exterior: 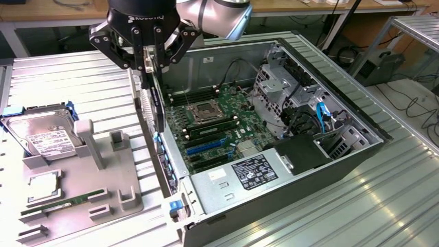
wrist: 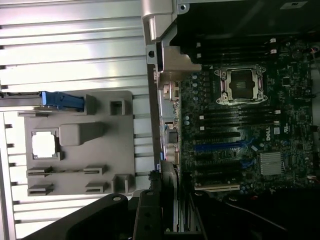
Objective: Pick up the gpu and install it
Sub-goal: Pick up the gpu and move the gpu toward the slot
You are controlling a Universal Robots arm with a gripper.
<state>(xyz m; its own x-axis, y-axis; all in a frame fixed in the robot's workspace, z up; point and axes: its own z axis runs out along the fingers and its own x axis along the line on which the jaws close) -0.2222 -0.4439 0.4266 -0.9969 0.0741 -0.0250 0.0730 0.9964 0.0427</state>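
The black two-finger gripper (exterior: 149,63), in the upper left of the exterior view, is pressed together on the top edge of the gpu (exterior: 156,103), a thin dark circuit card with a perforated silvery metal end bracket. The card hangs edge-down from the fingers with its long axis close to vertical in the frame. It is clear of the grey plastic parts tray (exterior: 82,216) at the exterior view's left. Its lower end is level with the rear wall of the open black tower case (exterior: 288,206), just at the case's left rim. The green motherboard (exterior: 213,128) lies flat inside, to the lower right of the card. Its blue expansion slots (exterior: 205,146) lie near the card's lower end but apart from it. Judged from this, the card is not yet seated.
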